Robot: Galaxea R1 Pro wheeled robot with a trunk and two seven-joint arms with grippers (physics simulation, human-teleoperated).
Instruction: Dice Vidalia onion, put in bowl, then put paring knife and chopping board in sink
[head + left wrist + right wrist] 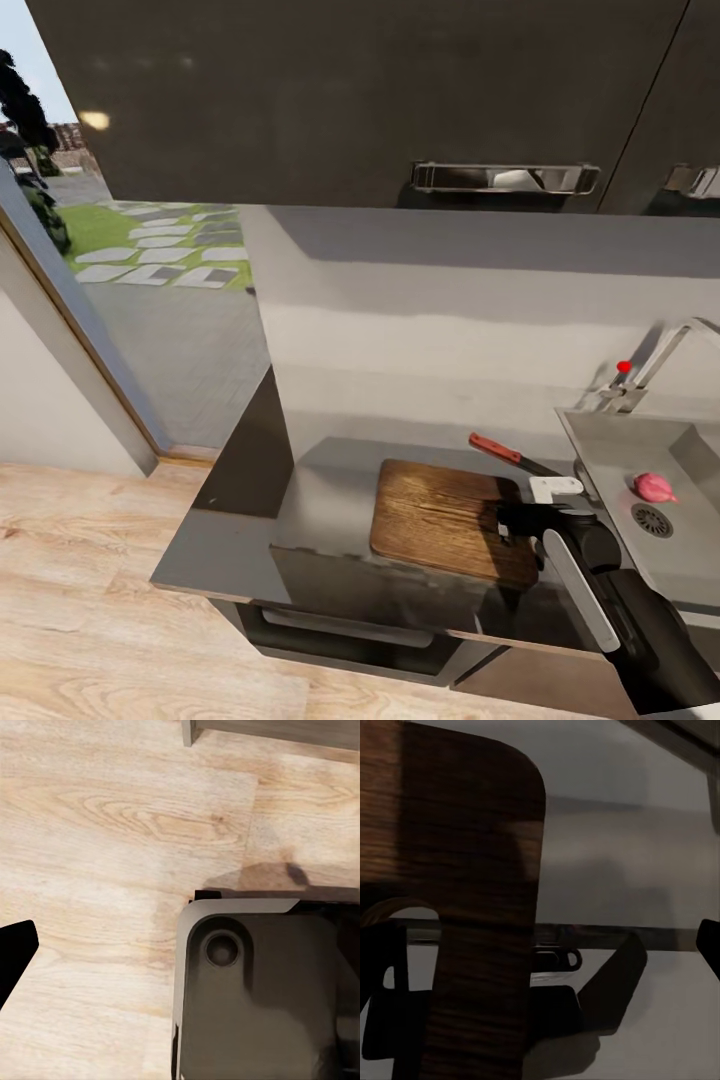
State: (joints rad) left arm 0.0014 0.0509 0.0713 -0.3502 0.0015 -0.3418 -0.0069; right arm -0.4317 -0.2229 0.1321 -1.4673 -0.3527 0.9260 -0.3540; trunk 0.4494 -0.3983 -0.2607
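**Right gripper at the board's edge, onion sitting in the sink**

The right gripper (512, 522) is over the right end of the chopping board (440, 520) on the countertop (250, 500); can't tell if it's clamped or apart. The knife (505, 452) lies just behind the board. The onion (653, 487) rests in the sink (610, 440) beside the drain (652, 520). The left wrist view looks at wood floor (112, 832).
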